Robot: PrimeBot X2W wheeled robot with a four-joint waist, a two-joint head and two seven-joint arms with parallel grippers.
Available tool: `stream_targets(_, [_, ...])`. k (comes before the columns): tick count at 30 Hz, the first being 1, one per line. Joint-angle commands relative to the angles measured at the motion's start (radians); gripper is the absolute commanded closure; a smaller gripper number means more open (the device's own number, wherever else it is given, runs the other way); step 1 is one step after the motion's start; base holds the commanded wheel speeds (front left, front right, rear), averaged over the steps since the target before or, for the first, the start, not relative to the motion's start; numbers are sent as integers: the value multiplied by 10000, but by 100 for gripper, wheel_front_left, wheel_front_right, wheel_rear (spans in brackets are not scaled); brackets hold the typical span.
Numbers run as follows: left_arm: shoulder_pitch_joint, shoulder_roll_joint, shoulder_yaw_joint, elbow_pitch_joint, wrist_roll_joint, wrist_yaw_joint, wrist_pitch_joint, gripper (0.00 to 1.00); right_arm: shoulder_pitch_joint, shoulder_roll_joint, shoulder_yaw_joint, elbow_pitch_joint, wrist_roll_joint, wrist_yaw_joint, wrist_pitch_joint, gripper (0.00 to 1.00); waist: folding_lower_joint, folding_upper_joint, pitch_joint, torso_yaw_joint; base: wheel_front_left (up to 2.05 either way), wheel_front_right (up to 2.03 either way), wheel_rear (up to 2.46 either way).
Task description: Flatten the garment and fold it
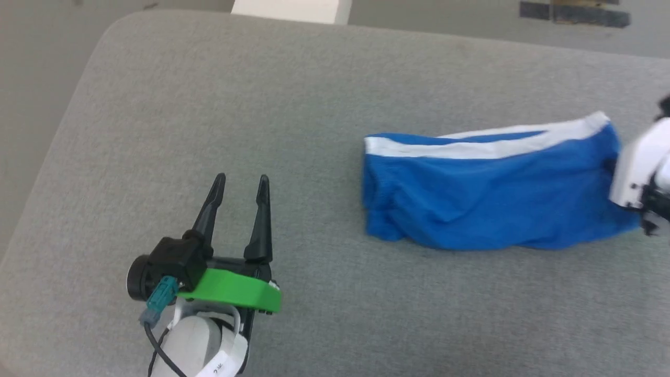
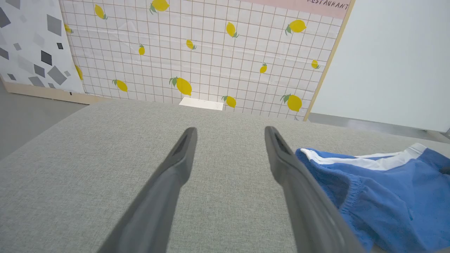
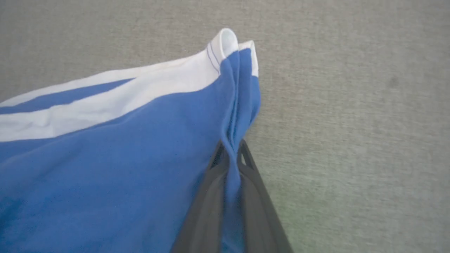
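Spotting the garment [image 1: 492, 204] on the right half of the grey table [image 1: 209, 104], long axis running left-to-right across the head view, with the gathered waistband [image 1: 372, 201] end toward the robot's left and the white-trimmed hem [image 1: 602, 123] end toward its right, angled slightly away. Getting the grip up close from the right wrist view: right gripper [image 3: 230, 147] pressed together, pinching a bunched fold of the hem edge. Picking up from the left wrist view the left gripper [image 2: 230, 131] spread wide over bare table near the waistband, plus a lemon-print tiled backdrop [image 2: 211, 52] beyond.
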Motion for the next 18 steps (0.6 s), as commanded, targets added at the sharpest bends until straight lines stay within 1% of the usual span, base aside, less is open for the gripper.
stream_targets(1, [129,-28,45,52,70,-69,-45,0,243,-191,-251,-23,-291,-15,-186,100,0,-1,-326,-331,0,0,0])
stream_targets(6, [280,-28,105,167,101,-127,-45,0,738,-421,-1275,-31,-1398,-15,-528,100,0,-1,-597,-574,0,0,0])
stream_targets(10, [402,-28,158,220,125,-169,-45,0,1020,-114,-1956,-512,-2123,-15,-592,100,0,-1,-744,-761,0,0,0])
stream_targets(14, [453,-28,153,252,147,-202,-45,0,1209,336,-2101,-1482,-2584,-15,-352,100,0,-1,-821,-849,0,0,0])
stream_targets(18, [463,-28,110,301,165,-258,-45,0,1445,749,-1749,-2889,-2984,-15,212,100,0,-1,-880,-814,0,0,0])
